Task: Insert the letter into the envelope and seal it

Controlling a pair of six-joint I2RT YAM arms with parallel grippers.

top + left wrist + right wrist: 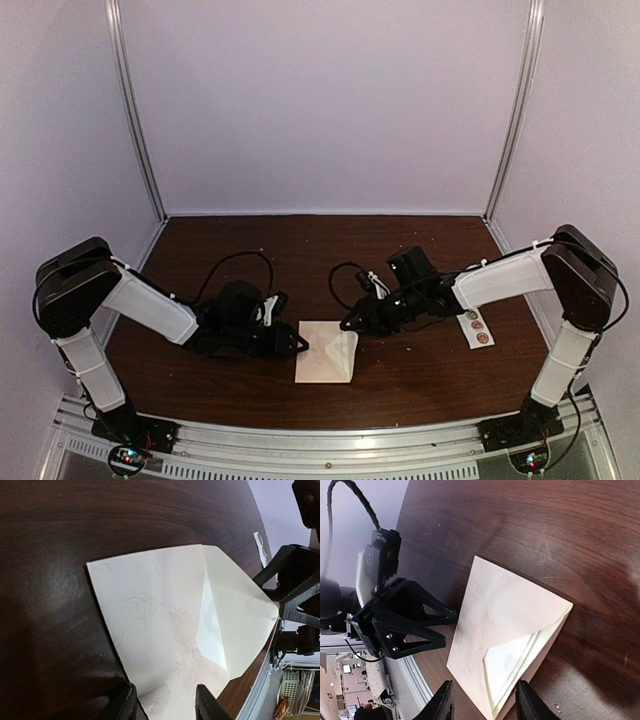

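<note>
Lying on the dark table (250,240), the envelope (325,355) sits between two spread grippers, its flap (240,605) raised.
Overhead, the left gripper (300,343) meets its left edge and the right gripper (350,322) its far right corner, with a sticker strip (477,328) well apart to the right. Only the wrist views show each pair of fingers (122,705) wide apart, gripping nothing, the paper's edge between them. The right wrist view alone shows pale layered edges under the flap; whether that is the letter I cannot tell.

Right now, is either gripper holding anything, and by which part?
Nothing is held: left gripper and right gripper both stand open at edges of the envelope.
</note>
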